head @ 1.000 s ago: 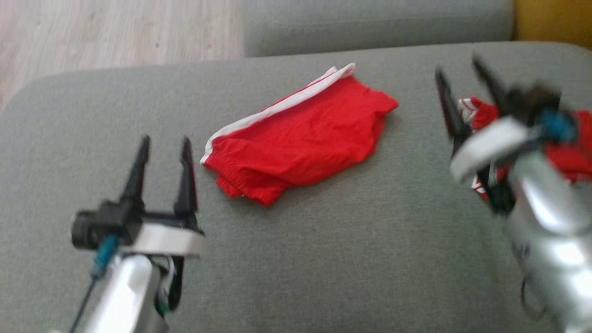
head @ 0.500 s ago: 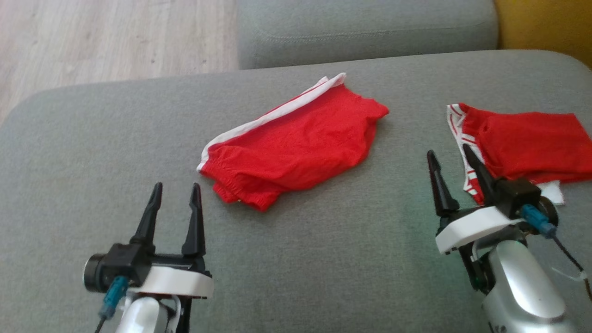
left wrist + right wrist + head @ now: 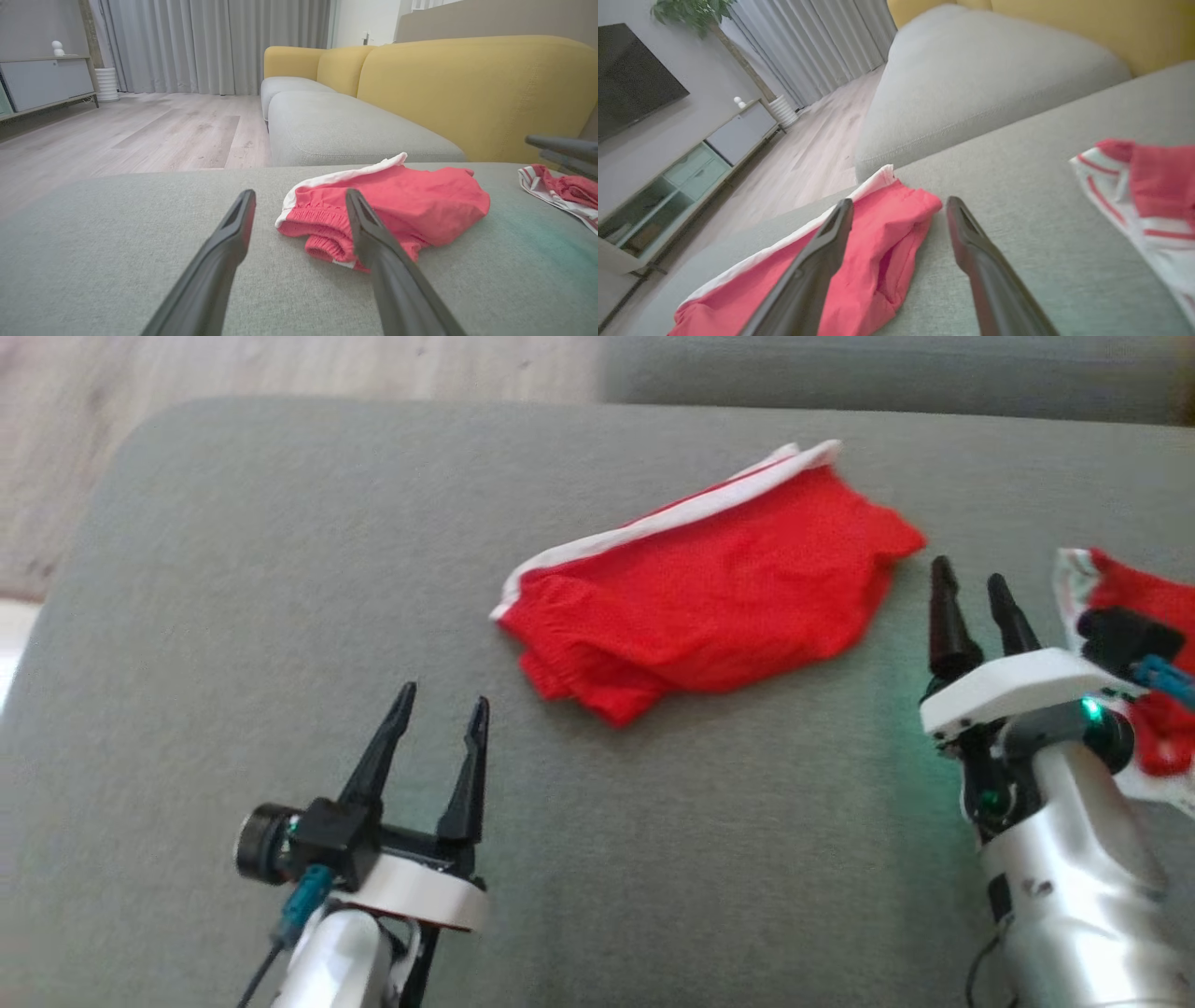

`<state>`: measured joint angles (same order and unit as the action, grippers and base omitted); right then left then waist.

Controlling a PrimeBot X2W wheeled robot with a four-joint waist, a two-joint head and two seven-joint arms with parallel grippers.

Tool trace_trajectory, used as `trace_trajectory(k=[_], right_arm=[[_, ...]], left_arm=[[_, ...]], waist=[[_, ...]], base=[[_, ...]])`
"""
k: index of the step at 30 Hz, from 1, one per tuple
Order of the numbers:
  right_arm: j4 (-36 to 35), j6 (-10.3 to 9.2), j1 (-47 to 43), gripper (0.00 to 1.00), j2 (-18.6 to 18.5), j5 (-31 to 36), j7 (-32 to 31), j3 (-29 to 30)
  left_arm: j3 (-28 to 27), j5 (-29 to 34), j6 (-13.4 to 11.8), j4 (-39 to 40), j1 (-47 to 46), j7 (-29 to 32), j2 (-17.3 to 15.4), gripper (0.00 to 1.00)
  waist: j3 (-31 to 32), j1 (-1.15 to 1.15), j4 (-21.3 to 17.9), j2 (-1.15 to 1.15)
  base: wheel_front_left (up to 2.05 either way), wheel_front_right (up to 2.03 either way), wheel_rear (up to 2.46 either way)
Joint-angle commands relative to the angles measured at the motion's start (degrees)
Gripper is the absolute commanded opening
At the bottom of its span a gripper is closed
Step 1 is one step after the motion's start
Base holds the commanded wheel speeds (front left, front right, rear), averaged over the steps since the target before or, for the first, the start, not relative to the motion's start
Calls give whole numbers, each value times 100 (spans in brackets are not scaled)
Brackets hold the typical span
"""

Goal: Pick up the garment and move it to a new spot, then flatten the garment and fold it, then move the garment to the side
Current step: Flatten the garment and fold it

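A red garment [image 3: 719, 588] with a white band along its far edge lies crumpled on the grey sofa seat [image 3: 280, 569]; it also lies ahead in the left wrist view [image 3: 402, 205] and in the right wrist view [image 3: 859, 261]. My left gripper [image 3: 439, 705] stands open, empty, a little short of the garment's near-left corner. My right gripper [image 3: 971, 579] is open and empty just right of the garment's right end. In the left wrist view my own fingers [image 3: 224, 252] frame the garment's elastic hem.
A second red garment [image 3: 1134, 607] with red-and-white striped trim lies at the right edge, partly behind my right wrist; it also shows in the right wrist view [image 3: 1148, 186]. Another grey cushion [image 3: 345, 126] and yellow backrest [image 3: 467, 88] lie beyond. Wooden floor [image 3: 280, 364] is past the seat's left edge.
The head camera has swung left, shifting the whole picture right. My right gripper has moved in from the second garment towards the first garment's right end. Both grippers stay open.
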<state>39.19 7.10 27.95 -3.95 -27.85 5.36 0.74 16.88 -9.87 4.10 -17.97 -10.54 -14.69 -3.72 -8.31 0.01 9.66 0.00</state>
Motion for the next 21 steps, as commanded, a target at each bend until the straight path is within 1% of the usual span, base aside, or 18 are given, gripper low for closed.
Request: trace_trajectory(k=[1,5,10,12,16,21], right_arm=[[-88,39,210,100,84,-54,-4,-61],[605,39,642,100,99,-408,-141,440],[1538,39,1121,100,67,-393,-367,926],[1879,39,1293,100,28,-439,-454,1170],[2571,39,1611,100,-134,-364,-570,1547],[3154,39,1945,100,-277,-76,-614,1674]], left_arm=[[-151,33,12,146,-220,-30,-6,100],[-15,62,56,55,-280,-30,32,100],[146,72,116,-19,-335,-30,57,100],[321,185,163,-95,-361,-30,58,100],[391,191,196,-91,-398,-30,65,100],[418,131,205,-47,-423,-30,75,100]], waist=[[-203,-1,289,0],[-336,-1,626,0],[-433,-1,986,0],[-459,-1,1106,0],[-521,-1,1287,0],[-615,-1,1412,0]], base=[[0,0,0],[0,0,0],[0,0,0],[0,0,0],[0,0,0],[0,0,0]])
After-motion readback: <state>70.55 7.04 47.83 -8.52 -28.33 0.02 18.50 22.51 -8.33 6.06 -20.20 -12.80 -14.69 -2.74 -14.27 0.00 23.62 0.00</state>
